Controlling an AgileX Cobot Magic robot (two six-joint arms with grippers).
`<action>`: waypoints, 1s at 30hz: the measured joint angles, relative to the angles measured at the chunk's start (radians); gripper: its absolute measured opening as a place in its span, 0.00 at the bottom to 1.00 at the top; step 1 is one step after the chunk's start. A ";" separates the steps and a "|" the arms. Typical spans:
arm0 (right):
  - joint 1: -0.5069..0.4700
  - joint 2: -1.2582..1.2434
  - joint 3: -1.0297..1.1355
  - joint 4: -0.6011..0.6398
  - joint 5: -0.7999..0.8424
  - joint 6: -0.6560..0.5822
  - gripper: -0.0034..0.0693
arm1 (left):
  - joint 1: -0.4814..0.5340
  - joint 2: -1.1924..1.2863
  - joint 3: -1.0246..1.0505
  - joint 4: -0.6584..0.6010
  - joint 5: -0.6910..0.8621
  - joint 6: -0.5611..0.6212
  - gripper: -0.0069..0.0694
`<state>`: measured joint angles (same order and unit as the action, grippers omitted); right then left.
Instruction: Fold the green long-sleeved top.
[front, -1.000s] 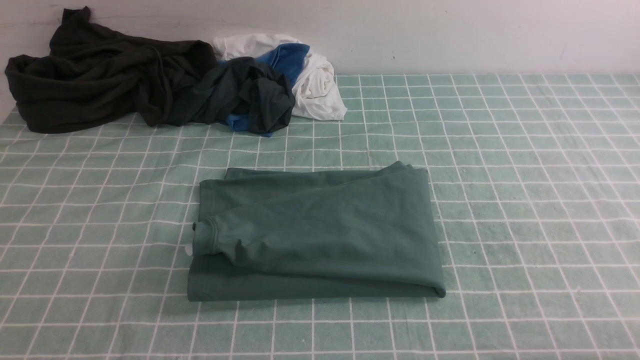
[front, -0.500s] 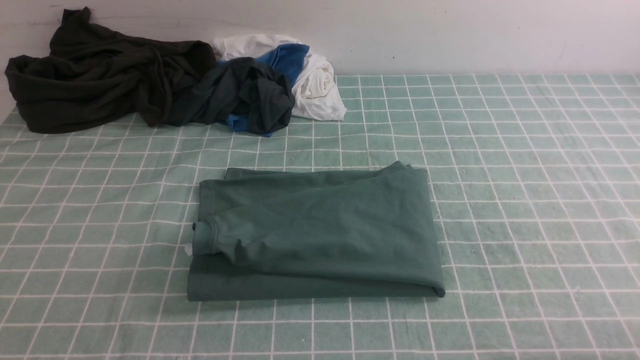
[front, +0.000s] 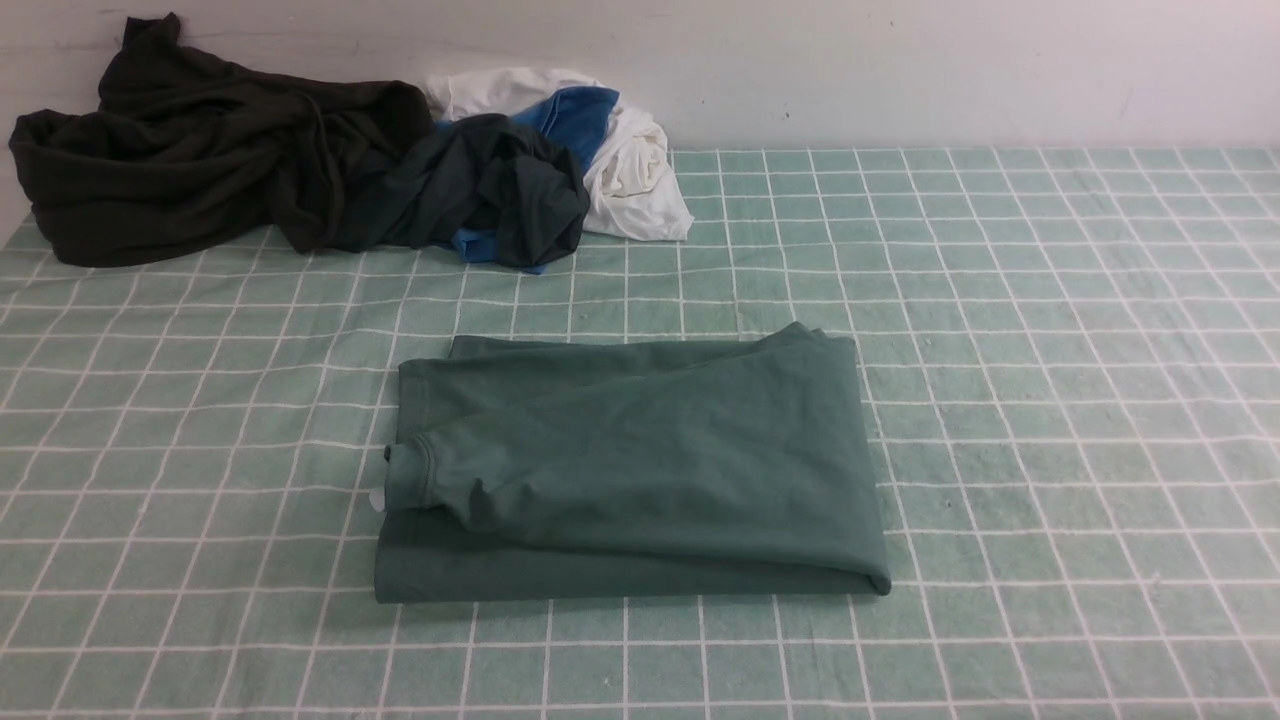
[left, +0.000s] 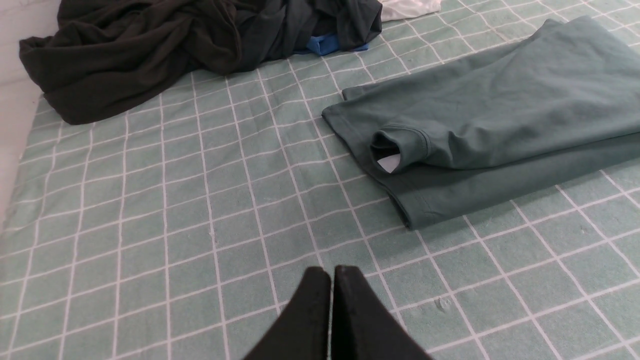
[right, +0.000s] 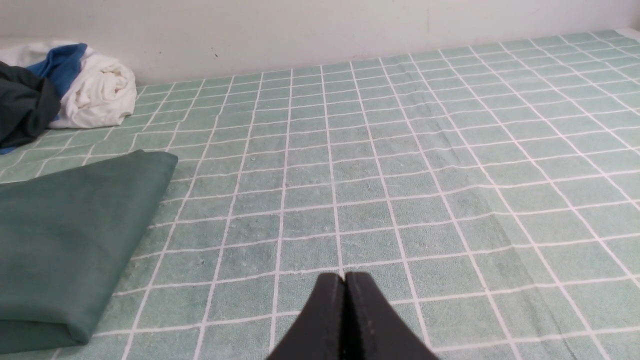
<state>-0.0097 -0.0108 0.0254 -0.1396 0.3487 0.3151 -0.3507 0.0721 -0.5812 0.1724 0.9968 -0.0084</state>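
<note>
The green long-sleeved top (front: 640, 470) lies folded into a flat rectangle in the middle of the checked cloth, with one cuffed sleeve end (front: 410, 475) resting on top at its left side. It also shows in the left wrist view as the top (left: 490, 120) and in the right wrist view as the top (right: 65, 235). Neither arm appears in the front view. My left gripper (left: 331, 272) is shut and empty above bare cloth, well short of the top's near corner. My right gripper (right: 344, 277) is shut and empty too, over bare cloth beside the top's folded edge.
A dark olive-black garment (front: 200, 150) is heaped at the back left, against the wall. Beside it lie a dark teal-grey garment with blue trim (front: 500, 195) and a crumpled white one (front: 630, 170). The green checked tablecloth (front: 1050, 350) covers the table up to the white wall.
</note>
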 joint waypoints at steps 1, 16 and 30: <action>0.000 0.000 0.000 0.000 0.000 0.000 0.03 | 0.000 0.000 0.000 0.000 0.000 0.000 0.09; 0.000 0.000 0.000 0.000 0.000 -0.001 0.03 | 0.000 0.000 0.000 0.000 0.000 0.000 0.09; 0.000 0.000 -0.001 0.000 0.000 -0.001 0.03 | 0.007 0.000 0.015 0.009 -0.020 0.008 0.09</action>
<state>-0.0097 -0.0108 0.0249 -0.1396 0.3487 0.3142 -0.3437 0.0721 -0.5662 0.1812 0.9772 0.0000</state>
